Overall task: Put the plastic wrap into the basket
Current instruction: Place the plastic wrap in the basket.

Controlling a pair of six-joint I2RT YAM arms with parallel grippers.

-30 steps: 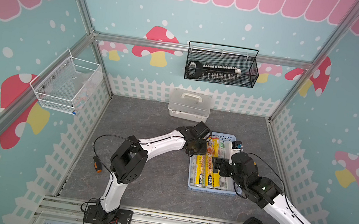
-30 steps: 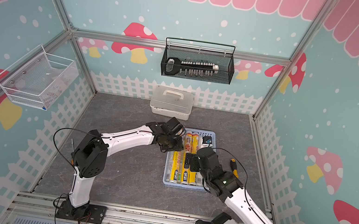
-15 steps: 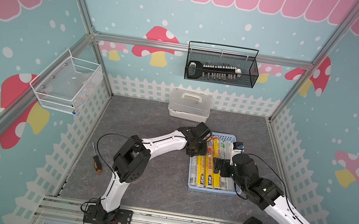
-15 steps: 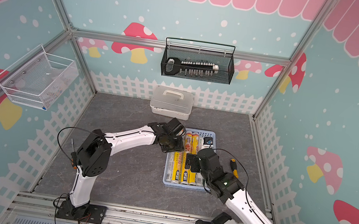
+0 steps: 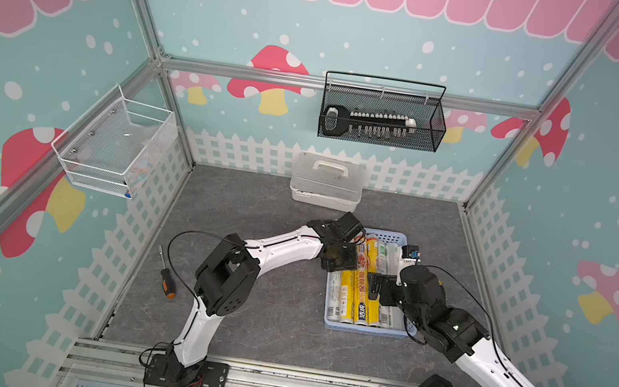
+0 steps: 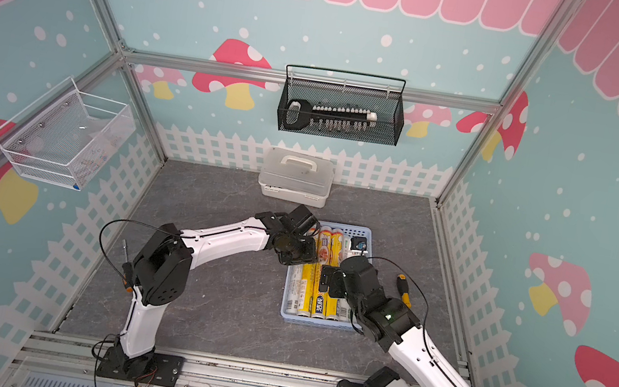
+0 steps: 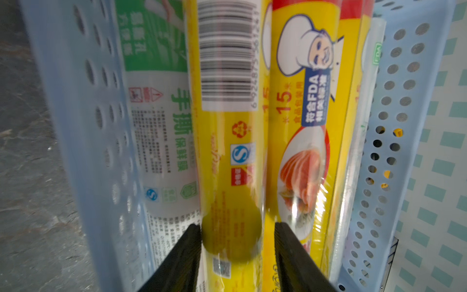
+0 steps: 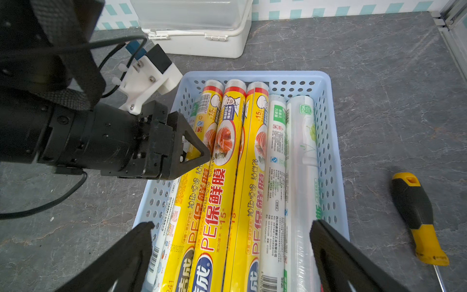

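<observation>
Rolls of plastic wrap (image 8: 222,177) lie side by side in the basket (image 8: 326,84), a lidded box (image 5: 327,182) behind it, a screwdriver (image 8: 417,215) to its right.

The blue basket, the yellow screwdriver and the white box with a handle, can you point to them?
blue basket (image 8: 290,75), right wrist view, on its far rim.
yellow screwdriver (image 8: 412,202), right wrist view, on the black grip.
white box (image 5: 326,184), in a top view, on the lid.

Lidded box (image 5: 327,182), orange-handled screwdriver (image 5: 167,283), black basket (image 5: 431,134), perhaps holding sockets (image 5: 380,123)
</observation>
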